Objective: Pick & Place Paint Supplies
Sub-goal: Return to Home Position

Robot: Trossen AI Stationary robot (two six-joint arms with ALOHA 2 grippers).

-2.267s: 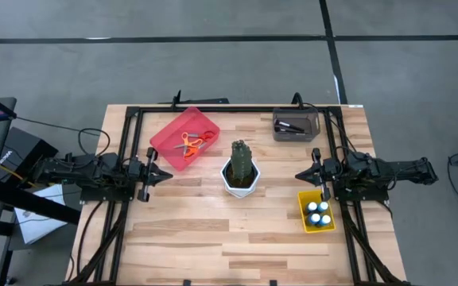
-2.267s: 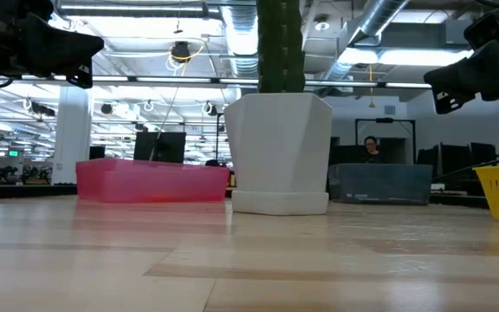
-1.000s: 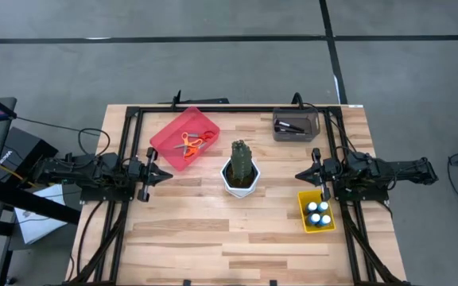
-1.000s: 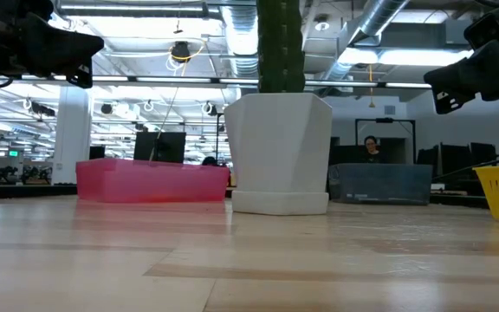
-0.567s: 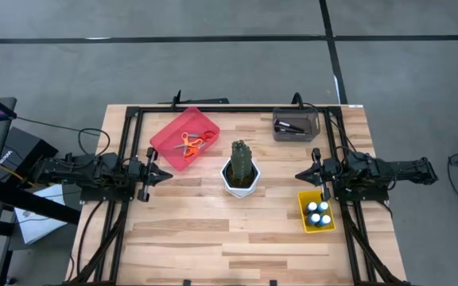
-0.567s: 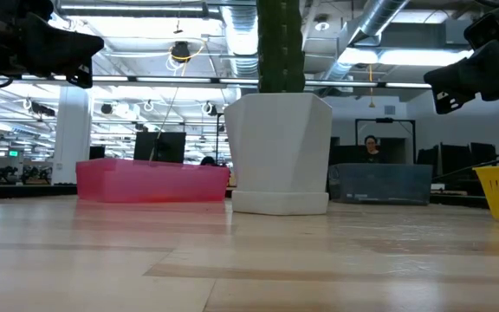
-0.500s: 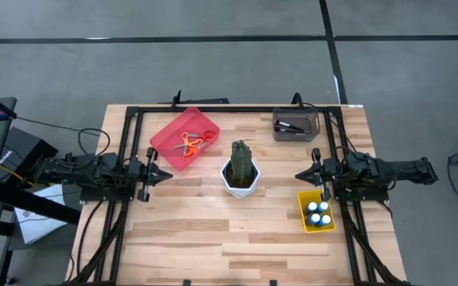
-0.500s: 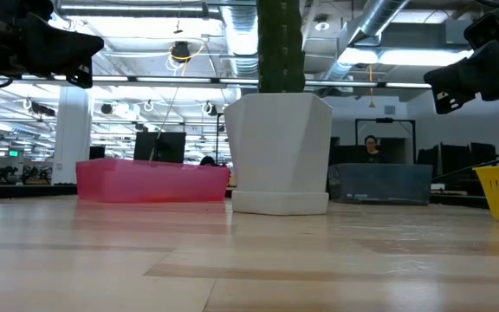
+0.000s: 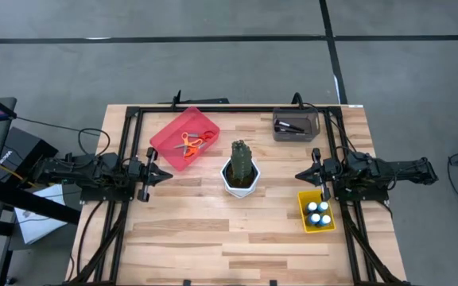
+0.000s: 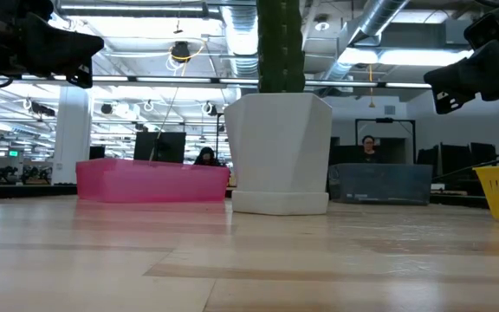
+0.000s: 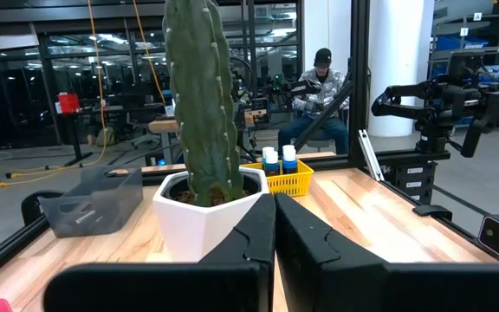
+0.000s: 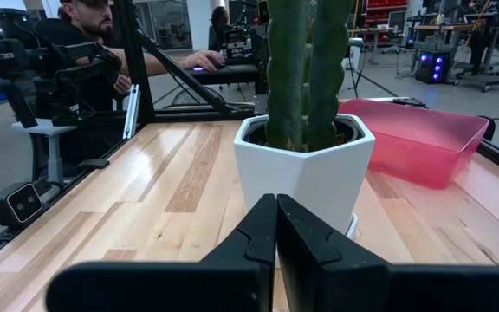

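Note:
Orange-handled scissors (image 9: 191, 144) lie in a red tray (image 9: 171, 141) at the far left. Dark-handled brushes (image 9: 291, 125) lie in a grey bin (image 9: 296, 133) at the far right. Blue paint bottles with white caps (image 9: 318, 213) stand in a yellow basket (image 9: 305, 216) at the right. A green cactus in a white pot (image 9: 240, 168) stands mid-table. My left gripper (image 9: 168, 175) hovers shut at the table's left, pointing level at the pot. My right gripper (image 9: 299, 175) hovers shut at the right, facing it.
A black metal frame (image 9: 229, 110) runs along the table's far edge and both sides. Bare wood (image 9: 229, 238) fills the near half of the table. People sit at desks in the room beyond.

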